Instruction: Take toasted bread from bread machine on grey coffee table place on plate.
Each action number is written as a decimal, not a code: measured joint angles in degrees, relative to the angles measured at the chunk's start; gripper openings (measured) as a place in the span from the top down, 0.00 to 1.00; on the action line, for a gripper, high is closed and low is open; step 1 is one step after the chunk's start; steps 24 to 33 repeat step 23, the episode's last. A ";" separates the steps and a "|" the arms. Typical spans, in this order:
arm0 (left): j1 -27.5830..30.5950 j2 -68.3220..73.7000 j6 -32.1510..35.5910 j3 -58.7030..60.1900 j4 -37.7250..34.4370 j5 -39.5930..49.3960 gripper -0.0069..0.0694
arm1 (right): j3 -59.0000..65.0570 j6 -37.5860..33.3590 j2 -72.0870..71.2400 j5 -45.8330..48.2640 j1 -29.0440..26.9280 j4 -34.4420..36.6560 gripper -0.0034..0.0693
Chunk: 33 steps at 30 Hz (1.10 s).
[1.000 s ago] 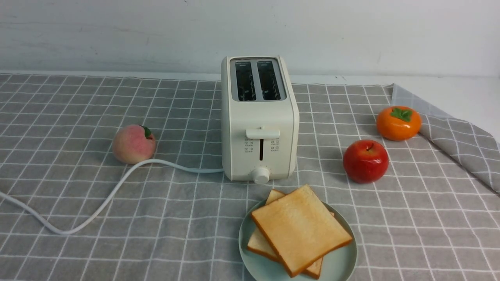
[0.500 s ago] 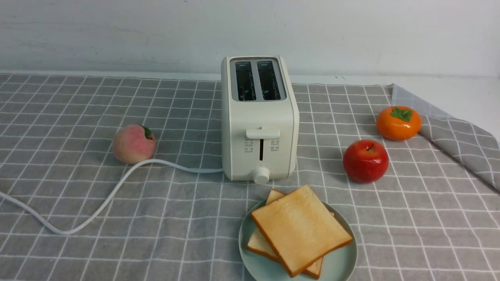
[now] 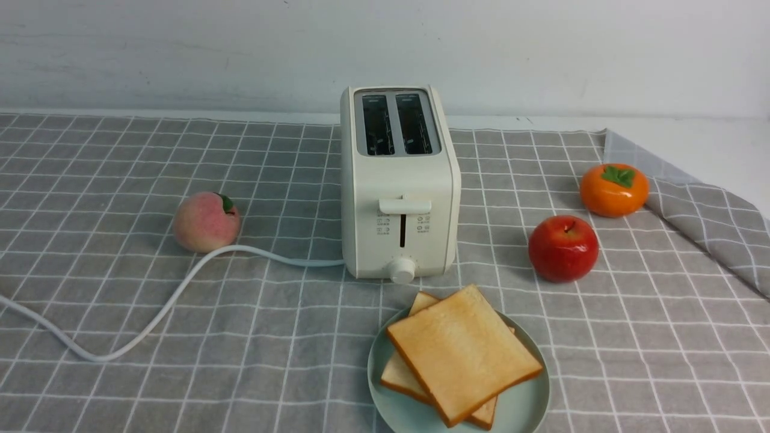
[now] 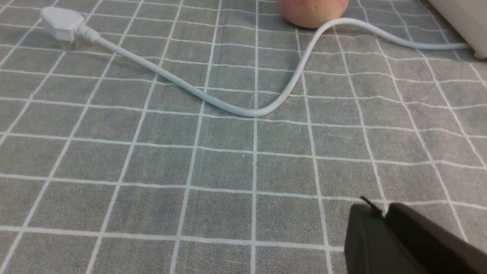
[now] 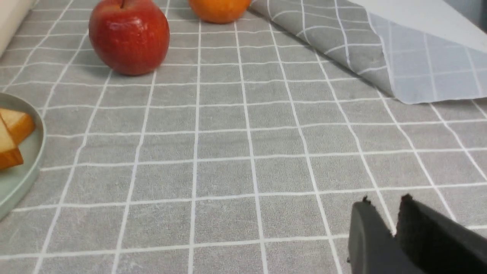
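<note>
Both slices of the toasted bread [image 3: 463, 355] lie already on the plate [image 3: 529, 409], one stacked over the other, and the two slots of the bread machine [image 3: 400, 186] look dark and empty from the front view. So the task seems to be complete, or very near to it; nothing appears left to carry. The lever on the front of the bread machine stands at the upper end of its slit.

The plate sits on the table [image 3: 271, 337] at about 6 o'clock from the bread machine, near its front. The upper slice lies flat and is turned like a diamond: one corner points toward 12 o'clock, to the bread machine. Because the slice is square, it has no real long axis; its diagonals run roughly 12-to-6 and 9-to-3. The lower slice is turned a little differently, so its corners show out at 11 o'clock and at 5 o'clock.

The left hand [image 4: 384, 217] is seen only in its wrist view, above bare cloth; its fingers are pressed together and hold nothing. The right hand [image 5: 395, 232] hovers over the cloth, well apart from the plate, with only a narrow gap between the fingers and nothing in it.
</note>
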 joint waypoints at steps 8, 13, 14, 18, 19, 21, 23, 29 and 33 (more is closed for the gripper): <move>0.00 0.00 0.00 0.00 0.00 0.00 0.82 | 0.05 0.00 0.00 0.00 0.00 0.00 0.77; 0.00 0.00 0.00 0.00 0.00 0.00 0.81 | 0.05 0.00 0.00 0.00 0.00 0.00 0.76; 0.00 0.00 0.00 0.00 0.00 0.00 0.81 | 0.05 0.00 0.00 0.00 0.00 0.00 0.76; 0.00 0.00 0.00 0.00 0.00 0.00 0.80 | 0.05 0.00 0.00 0.00 0.00 0.00 0.75; 0.00 0.00 0.00 0.00 0.00 0.00 0.80 | 0.05 0.00 0.00 0.00 0.00 0.00 0.75; 0.00 0.00 0.00 0.00 0.00 0.00 0.80 | 0.05 0.00 0.00 0.00 0.00 0.00 0.75; 0.00 0.00 0.00 0.00 0.00 0.00 0.79 | 0.05 0.00 0.00 0.00 0.00 -0.07 0.75; 0.00 0.00 0.00 0.00 0.00 0.00 0.79 | 0.05 0.00 0.00 0.00 0.00 -0.07 0.75; 0.00 0.00 0.00 0.00 0.00 0.00 0.79 | 0.05 0.00 0.00 0.00 0.00 -0.07 0.75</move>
